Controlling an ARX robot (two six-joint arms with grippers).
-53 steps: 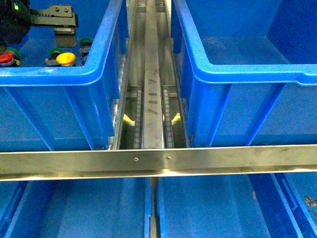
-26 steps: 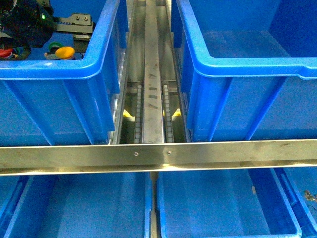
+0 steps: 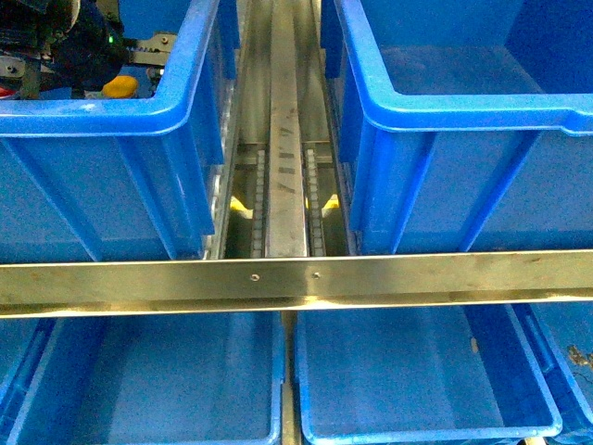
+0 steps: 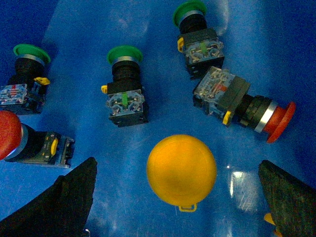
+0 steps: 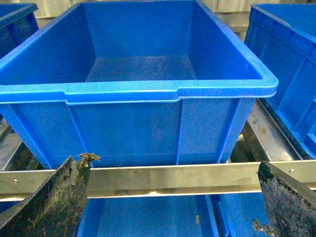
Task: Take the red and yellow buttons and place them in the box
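Observation:
The yellow button [image 4: 181,169] stands cap-up on the floor of the left blue crate [image 3: 102,119], between my left gripper's [image 4: 180,210] open black fingers [image 4: 69,197]. A red button [image 4: 256,111] lies on its side close beside it. A second red cap [image 4: 7,140] shows at the frame edge. In the front view the yellow cap [image 3: 120,86] and a sliver of red [image 3: 6,91] show under my left arm [image 3: 83,37]. My right gripper [image 5: 173,202] is open and empty before an empty blue box [image 5: 170,92], which also shows in the front view [image 3: 463,113].
Three green-capped buttons [image 4: 124,55] [image 4: 30,51] [image 4: 190,12] lie near the yellow one. A steel cross rail [image 3: 296,281] runs in front of the crates, with a roller track [image 3: 285,158] between them. More blue crates [image 3: 417,380] sit below the rail.
My left arm has moved right and lower over the buttons in the left crate and now hides the green ones and most of the red one. The front view has shifted slightly.

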